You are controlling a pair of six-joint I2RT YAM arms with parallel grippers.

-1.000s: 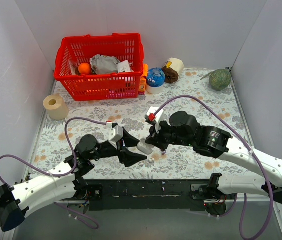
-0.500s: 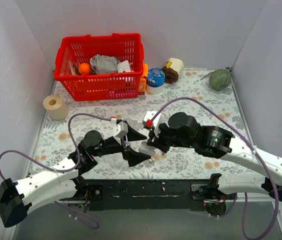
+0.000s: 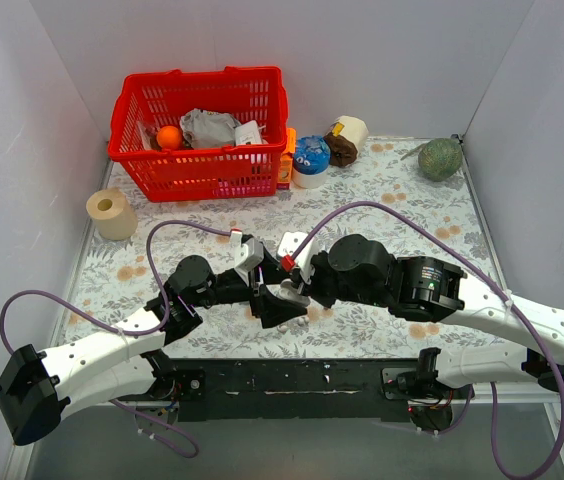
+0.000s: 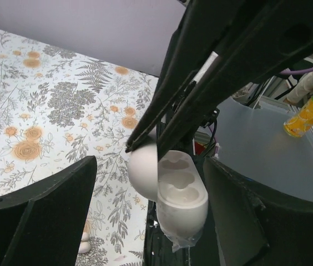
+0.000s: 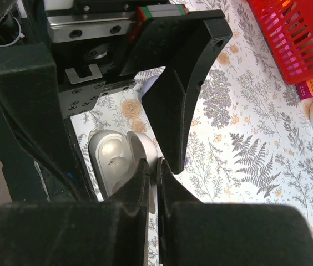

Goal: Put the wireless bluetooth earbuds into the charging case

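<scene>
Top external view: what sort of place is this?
Likely a lab robot cell: plain white panel walls box in a floral-patterned tabletop, with props like a red plastic basket.

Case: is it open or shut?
Open: in the left wrist view the case has its lid swung aside, both wells showing.

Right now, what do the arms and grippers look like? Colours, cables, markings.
The left arm and right arm have white links and black round joints; purple cables loop along both. The left gripper and right gripper have black wedge fingers; a red tab marks the right one.
</scene>
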